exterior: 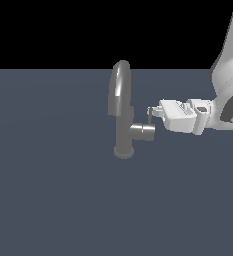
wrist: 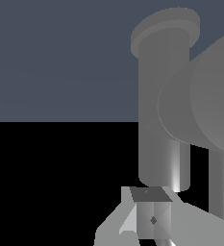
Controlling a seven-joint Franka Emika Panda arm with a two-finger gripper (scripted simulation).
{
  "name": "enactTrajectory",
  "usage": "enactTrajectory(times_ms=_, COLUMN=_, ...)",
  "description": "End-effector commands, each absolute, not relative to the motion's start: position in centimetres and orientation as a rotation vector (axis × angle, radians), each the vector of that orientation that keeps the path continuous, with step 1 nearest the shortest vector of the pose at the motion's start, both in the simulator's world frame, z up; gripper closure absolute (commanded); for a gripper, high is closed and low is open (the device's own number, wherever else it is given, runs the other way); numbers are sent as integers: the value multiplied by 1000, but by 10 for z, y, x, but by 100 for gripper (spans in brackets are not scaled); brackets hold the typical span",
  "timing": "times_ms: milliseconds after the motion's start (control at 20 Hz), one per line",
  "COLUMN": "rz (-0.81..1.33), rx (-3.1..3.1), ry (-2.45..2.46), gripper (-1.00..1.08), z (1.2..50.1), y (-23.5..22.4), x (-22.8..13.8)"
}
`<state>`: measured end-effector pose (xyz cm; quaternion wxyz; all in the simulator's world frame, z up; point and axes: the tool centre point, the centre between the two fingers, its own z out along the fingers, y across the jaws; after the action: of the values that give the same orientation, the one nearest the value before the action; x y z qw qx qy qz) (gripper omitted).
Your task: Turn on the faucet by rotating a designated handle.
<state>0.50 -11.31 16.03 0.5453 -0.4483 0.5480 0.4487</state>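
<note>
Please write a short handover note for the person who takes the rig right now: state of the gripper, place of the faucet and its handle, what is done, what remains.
Gripper: horizontal, at the handle; whether it is open or shut, or touches the rod, cannot be told.
Faucet: upright on the grey floor, arched spout on top, side cylinder pointing to the exterior view's right, toward the arm.
Handle: thin rod rising from the cylinder's end.
Done: approach to the handle.
Left: probably confirm contact, then rotate the handle.
</note>
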Motion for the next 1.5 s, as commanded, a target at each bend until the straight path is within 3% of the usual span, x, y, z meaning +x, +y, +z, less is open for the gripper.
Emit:
enactTrajectory(times_ms=0, rz=1064, rx=-1060, ry=1300, gripper=108, z=160, y=-113, x=5)
enactTrajectory(times_ms=1000, rz=1064, rx=-1060, ry=1299, gripper=108, z=171, y=-102, x=-46)
enactTrajectory(times_ms=1450, rz=1062, rx=-1061, ry=1299, gripper=108, z=152, y=-96, x=-72)
